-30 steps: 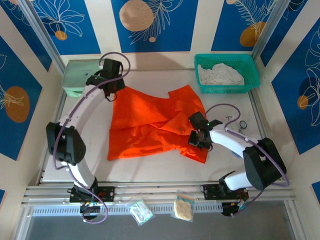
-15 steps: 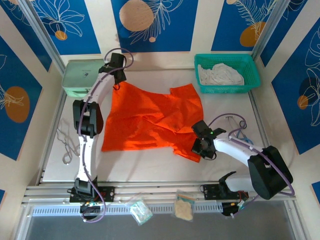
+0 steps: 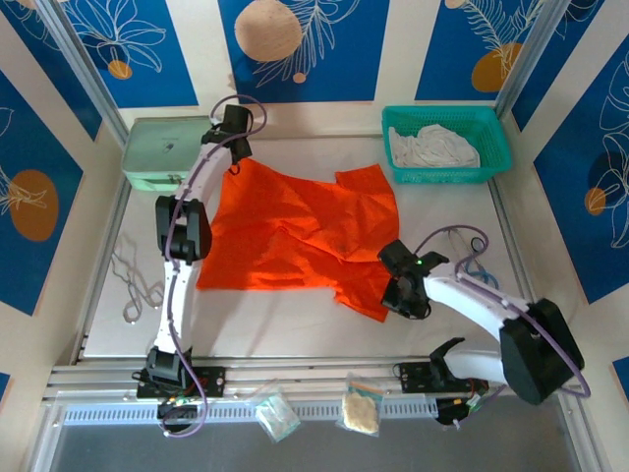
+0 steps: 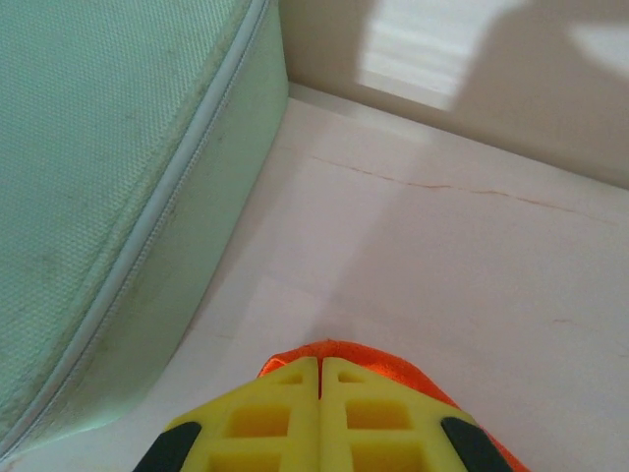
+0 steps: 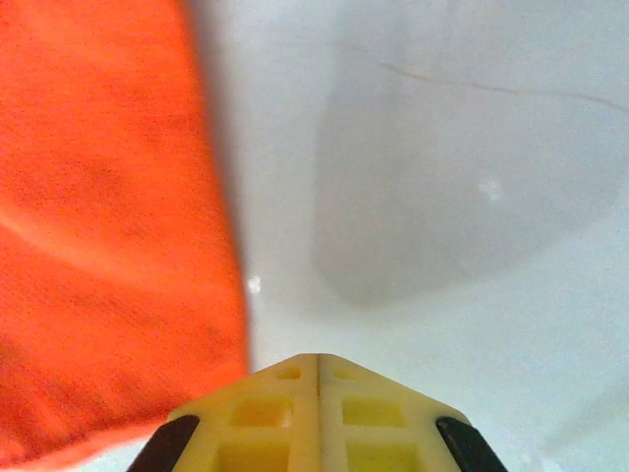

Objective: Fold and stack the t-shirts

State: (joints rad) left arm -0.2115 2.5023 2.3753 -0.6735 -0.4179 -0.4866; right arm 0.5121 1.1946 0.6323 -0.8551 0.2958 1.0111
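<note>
left gripper (image 4: 319,366): i pinch orange tee (image 3: 295,236) corner
right gripper (image 5: 316,362): closed on its hem
risk: thin pinch slips

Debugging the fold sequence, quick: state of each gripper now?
Left gripper: closed, pinching a corner of the orange t-shirt.
Right gripper: closed, apparently gripping the orange t-shirt's near edge.

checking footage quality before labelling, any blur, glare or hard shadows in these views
Top external: sharp and evenly lit, only soft shadows on the table. Left wrist: a bright light patch on the wall, the case weave crisp. Right wrist: the tee is blurred, close to the lens; a dark oval shadow lies on the table.
</note>
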